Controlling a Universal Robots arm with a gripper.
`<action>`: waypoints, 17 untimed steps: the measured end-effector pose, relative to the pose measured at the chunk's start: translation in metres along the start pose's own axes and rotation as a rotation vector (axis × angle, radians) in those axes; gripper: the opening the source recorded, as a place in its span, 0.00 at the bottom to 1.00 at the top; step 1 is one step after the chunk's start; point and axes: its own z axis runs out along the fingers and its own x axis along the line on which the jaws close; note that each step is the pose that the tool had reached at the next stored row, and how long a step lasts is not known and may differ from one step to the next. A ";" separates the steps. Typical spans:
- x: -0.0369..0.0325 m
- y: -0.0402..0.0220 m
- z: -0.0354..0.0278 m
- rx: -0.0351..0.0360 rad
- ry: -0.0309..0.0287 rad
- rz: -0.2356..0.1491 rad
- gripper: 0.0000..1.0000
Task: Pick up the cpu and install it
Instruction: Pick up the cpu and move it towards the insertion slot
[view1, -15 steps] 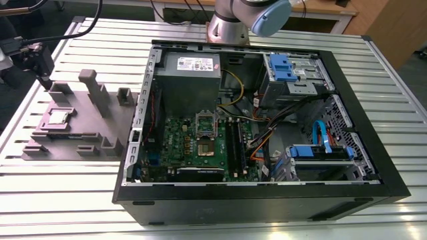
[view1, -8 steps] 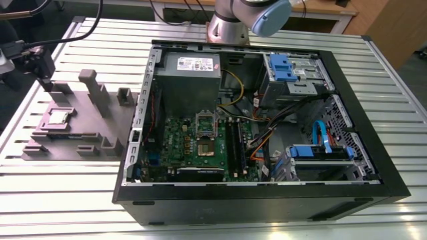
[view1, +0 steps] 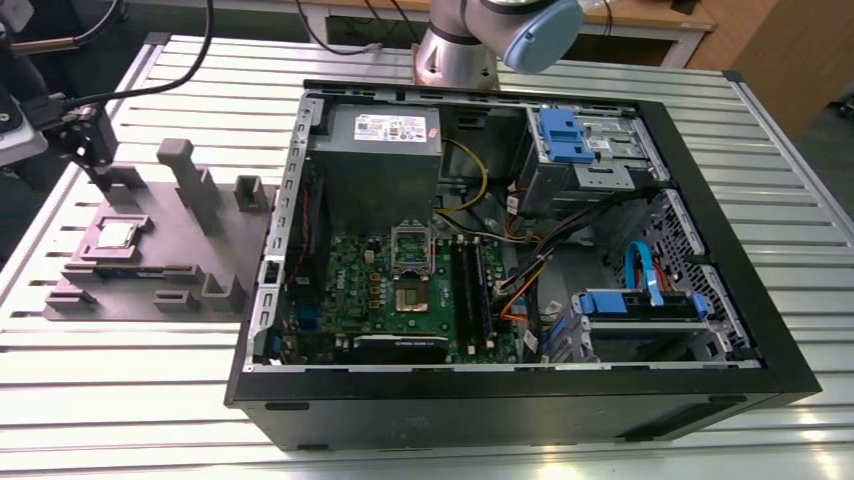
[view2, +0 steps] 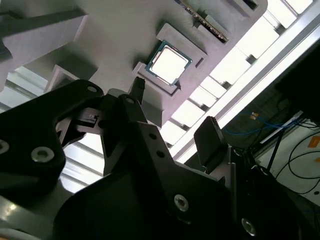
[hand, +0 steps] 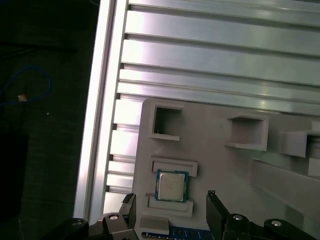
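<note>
Clearly pick-up stage: the gripper (hand: 171, 196), spread and empty, hovers over the cpu (hand: 171, 185). Grasping needs squarely straddled edges

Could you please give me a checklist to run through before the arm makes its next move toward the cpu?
1. The gripper is open and holds nothing: ok.
2. The cpu lies flat in its recess on the grey fixture: ok.
3. The cpu's top is uncovered: ok.
4. In the first wrist view the cpu is lined up between the fingers: ok.
5. The fingers are apart from the cpu, not touching it: ok.
6. The socket on the motherboard is open and empty: ok.
</note>
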 end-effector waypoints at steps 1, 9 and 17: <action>0.0000 -0.0001 0.0018 0.0000 -0.0004 0.008 0.67; 0.0001 -0.0006 0.0126 0.0003 -0.0015 0.035 0.67; 0.0001 -0.0006 0.0140 0.0000 -0.0021 0.035 0.67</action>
